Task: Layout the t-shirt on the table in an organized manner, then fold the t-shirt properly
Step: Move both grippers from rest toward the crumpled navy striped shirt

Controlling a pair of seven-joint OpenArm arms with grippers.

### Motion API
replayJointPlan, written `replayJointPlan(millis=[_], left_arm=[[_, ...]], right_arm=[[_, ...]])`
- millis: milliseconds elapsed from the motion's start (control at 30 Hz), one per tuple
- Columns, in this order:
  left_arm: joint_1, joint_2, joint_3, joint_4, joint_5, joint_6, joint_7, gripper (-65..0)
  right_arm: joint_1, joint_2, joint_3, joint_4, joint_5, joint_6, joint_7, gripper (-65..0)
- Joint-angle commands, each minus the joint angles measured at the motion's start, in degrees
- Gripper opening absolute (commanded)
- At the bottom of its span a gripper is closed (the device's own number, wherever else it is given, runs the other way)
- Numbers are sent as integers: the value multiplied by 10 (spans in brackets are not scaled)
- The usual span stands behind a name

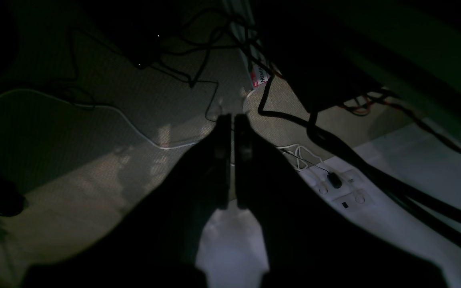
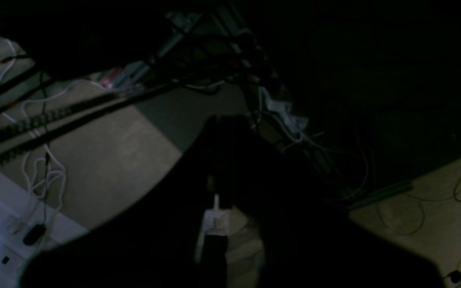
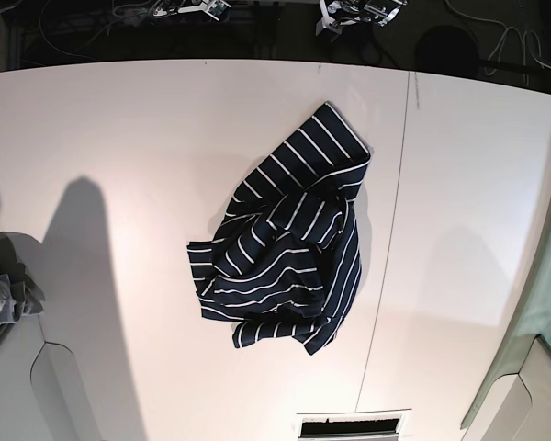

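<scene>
The t-shirt (image 3: pixel 289 248), dark navy with thin white stripes, lies crumpled in a heap near the middle of the white table (image 3: pixel 119 138). Only parts of my arms show at the top edge of the base view. In the dim left wrist view my left gripper (image 1: pixel 232 118) is shut with nothing between its fingers, over carpeted floor and cables. The right wrist view is very dark; my right gripper (image 2: pixel 225 120) shows as a black shape with its jaws together, holding nothing. The t-shirt appears in neither wrist view.
A thin dark seam (image 3: pixel 386 239) runs down the table just right of the shirt. A small grey cloth (image 3: pixel 2 287) lies at the table's left edge. Cables (image 1: pixel 182 76) trail over the floor, beside a white surface (image 1: pixel 414 168).
</scene>
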Motion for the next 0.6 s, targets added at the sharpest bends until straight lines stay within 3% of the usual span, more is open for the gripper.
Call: replayJointPlan(millis=[0, 233, 567], left_arm=[[-1, 1, 0, 3, -2, -7, -7, -626], [-1, 1, 0, 3, -2, -90, -38, -626], [19, -11, 0, 46, -2, -93, -38, -626]], right_arm=[[-2, 3, 0, 3, 2, -2, 6, -650], [-2, 2, 0, 3, 2, -2, 6, -650], [-11, 9, 0, 10, 2, -9, 7, -650]])
